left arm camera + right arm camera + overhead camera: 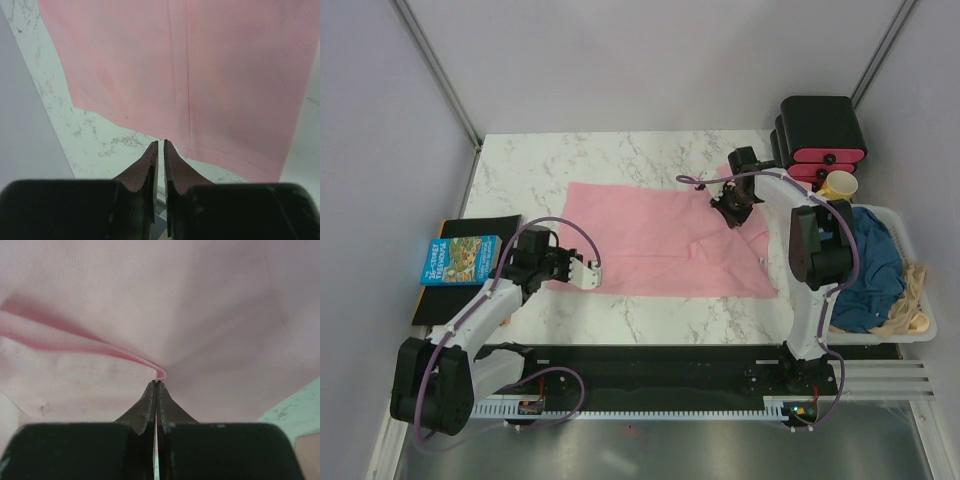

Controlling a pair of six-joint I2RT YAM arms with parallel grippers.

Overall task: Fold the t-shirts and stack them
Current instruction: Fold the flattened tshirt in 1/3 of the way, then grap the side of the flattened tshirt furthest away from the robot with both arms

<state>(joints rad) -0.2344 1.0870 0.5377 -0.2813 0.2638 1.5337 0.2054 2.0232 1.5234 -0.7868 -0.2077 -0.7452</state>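
Right arm reaches forward and bends down; right tool (732,213) pinches a raised fold of the pink t-shirt (650,245), spread mid-desk (540,170). Left arm low and extended; left tool (586,273) pressed together, empty, at the shirt's near-left edge. Teal t-shirt (868,262) in white bin (885,338).

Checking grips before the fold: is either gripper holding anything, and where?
The right gripper pinches a raised fold in the pink shirt, toward its far right side. The left gripper, shut at the near hem, appears to hold nothing.
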